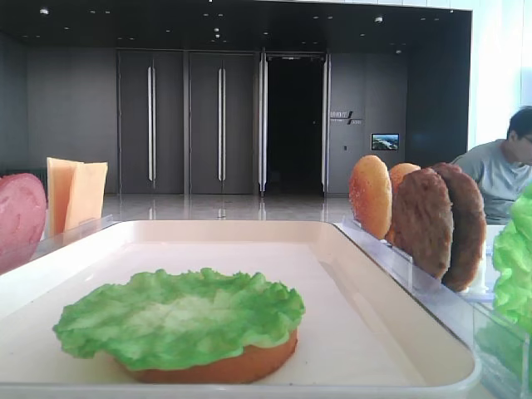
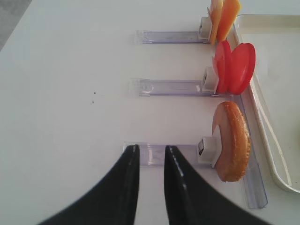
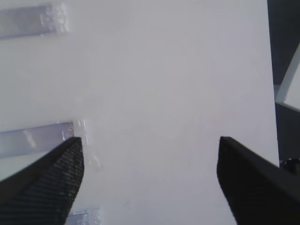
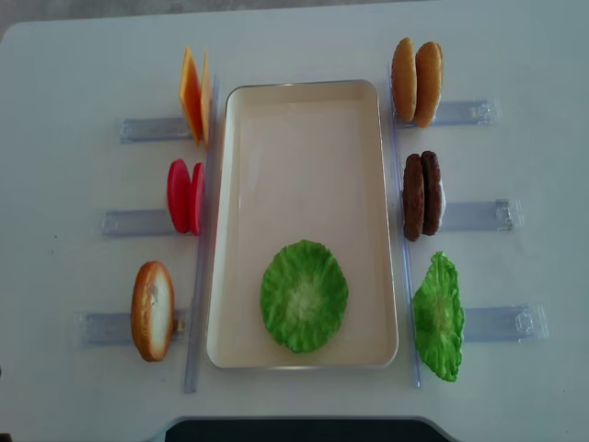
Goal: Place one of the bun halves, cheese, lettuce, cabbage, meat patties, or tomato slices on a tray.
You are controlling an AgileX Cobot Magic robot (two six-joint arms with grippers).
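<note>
Lettuce [image 4: 304, 296] is laid over a bun half [image 1: 218, 364] on the tray [image 4: 304, 120]; patties [image 4: 421, 195] are stood edgewise in the right rack. Stiff and light by appearance, they are best pinched across the faces. The right gripper [image 3: 150, 178] is spread wide and empty, the left gripper [image 2: 150, 161] nearly closed, nothing held.

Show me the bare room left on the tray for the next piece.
The tray is bare from its far rim down to the lettuce, which covers a bun half at the near end. Outside both long sides it is crowded: cheese and tomato slices left, meat patties right.
</note>
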